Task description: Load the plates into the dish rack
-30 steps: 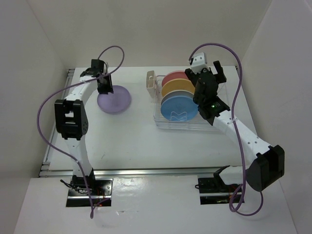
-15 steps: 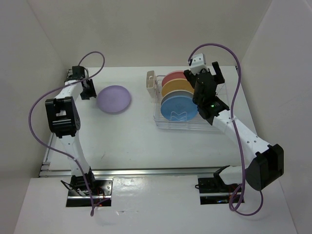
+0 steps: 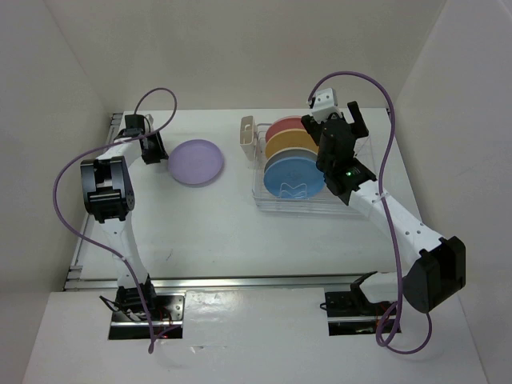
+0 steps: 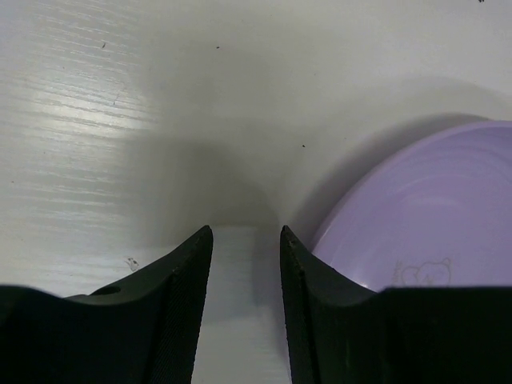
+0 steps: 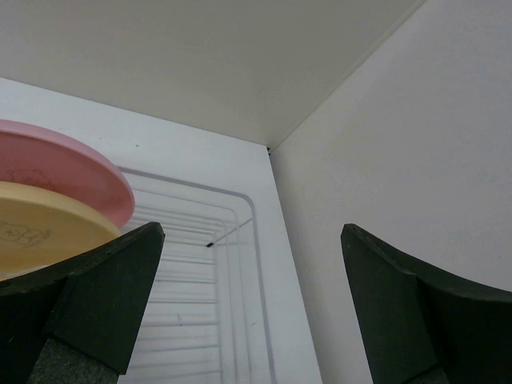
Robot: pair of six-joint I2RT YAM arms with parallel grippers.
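Observation:
The lavender plate (image 3: 196,162) lies flat on the table left of the dish rack (image 3: 276,202). My left gripper (image 3: 152,150) is low at the plate's left rim. In the left wrist view its jaws (image 4: 246,232) stand a narrow gap apart with only bare table between them, and the lavender plate (image 4: 424,232) lies just outside the right finger. Pink (image 3: 286,127), orange-yellow (image 3: 290,145) and blue (image 3: 293,178) plates stand on edge in the rack. A cream plate stands between the orange-yellow and blue ones. My right gripper (image 3: 342,126) hovers wide open and empty (image 5: 248,232) over the rack's far right end.
The beige cutlery holder (image 3: 248,133) hangs on the rack's left end. The right wrist view shows rack wires (image 5: 240,214), the pink plate (image 5: 64,168) and the enclosure's right wall (image 5: 400,144) close by. White walls enclose the table on three sides.
My left gripper swung off the lavender plate to the far left, then came back to its left rim. The plate slid a little to the right. The right arm stayed still.

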